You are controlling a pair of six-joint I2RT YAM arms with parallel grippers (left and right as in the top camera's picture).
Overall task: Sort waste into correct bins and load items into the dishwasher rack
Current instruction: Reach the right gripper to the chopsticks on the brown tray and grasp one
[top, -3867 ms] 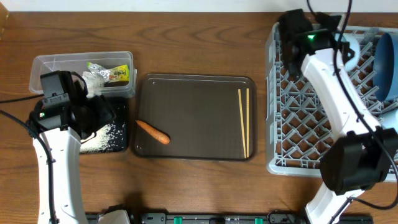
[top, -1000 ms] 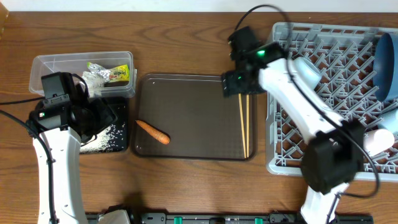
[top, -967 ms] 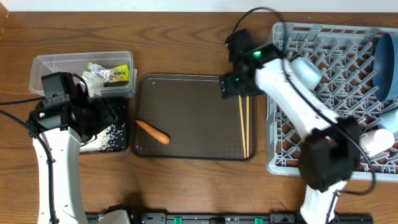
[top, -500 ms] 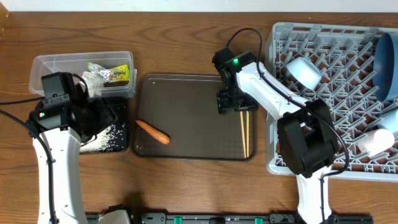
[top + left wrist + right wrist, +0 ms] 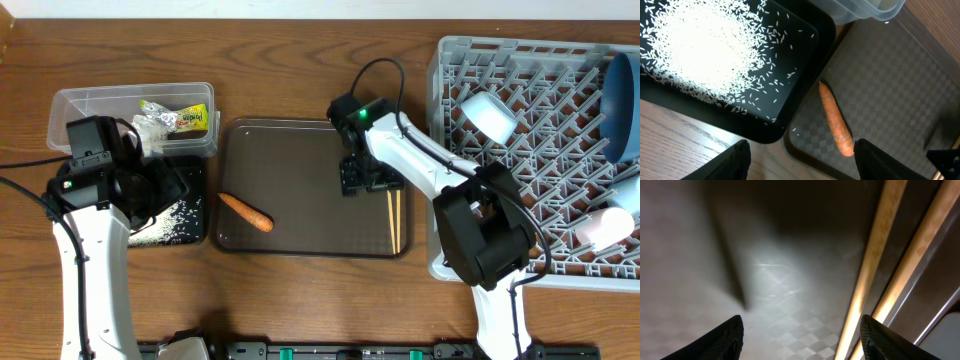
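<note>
Presently: wooden chopsticks [image 5: 392,222] lie side by side on the right part of the brown serving tray [image 5: 300,200], under the right claw [image 5: 362,178], which is spread open and empty. Carrot piece [image 5: 246,211]: same tray, left. Black tray [image 5: 805,55]: loose rice [image 5: 700,50]. Clear tub [image 5: 80,102]: printed wrapper [image 5: 190,120], foil scraps [image 5: 150,128]. Grey rack [image 5: 480,210]: blue dish [image 5: 625,105], light blue cup [image 5: 490,115], pink cup [image 5: 600,228]. Left claw [image 5: 805,160]: open, empty.

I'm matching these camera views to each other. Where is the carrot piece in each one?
Overhead: carrot piece, lower-left on the dark brown tray.
Left wrist: bottom centre, beside the black tray.
Right wrist: not in it.
Shared landmark: the dark brown tray, in all three.
</note>
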